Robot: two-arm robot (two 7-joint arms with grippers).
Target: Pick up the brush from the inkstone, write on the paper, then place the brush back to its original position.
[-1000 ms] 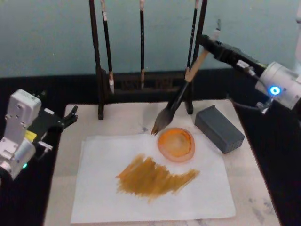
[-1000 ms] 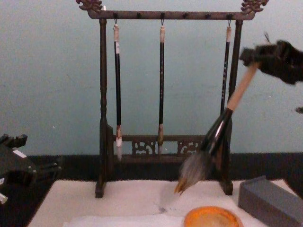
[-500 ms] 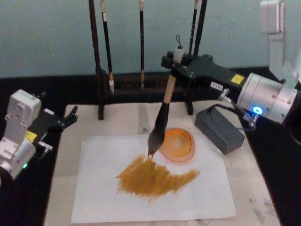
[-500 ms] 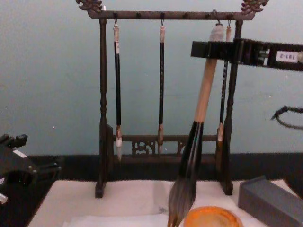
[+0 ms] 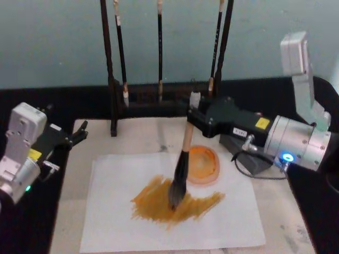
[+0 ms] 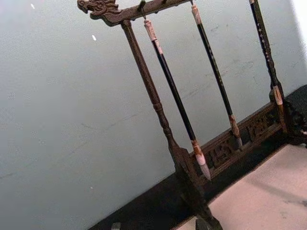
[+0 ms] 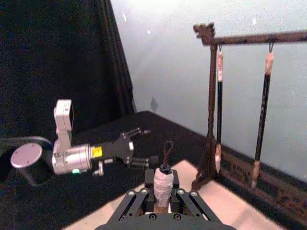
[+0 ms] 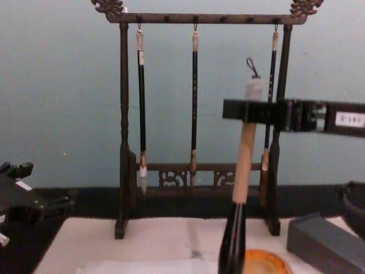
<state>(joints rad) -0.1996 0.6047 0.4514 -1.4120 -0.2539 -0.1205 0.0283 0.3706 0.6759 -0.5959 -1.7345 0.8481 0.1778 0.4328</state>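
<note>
While the left claw sits idle at the left edge of the head view, just off the pale tabletop, its fingers stand spread apart in the right wrist view. Right of it, the paper lies flat across the lower middle, bearing a broad ochre smear. Along the top of the frame, a dark wooden rack carries three slender brushes. At the centre the brush stands nearly upright, leaning slightly, its dark tuft touching the smear's middle. Just right of it, the inkstone rests at the paper's upper right, apart from the tuft. Reaching in from the right, the right claw pinches the top of the tan handle, below its cord loop. A grey block lies at the lower right of the chest view.
</note>
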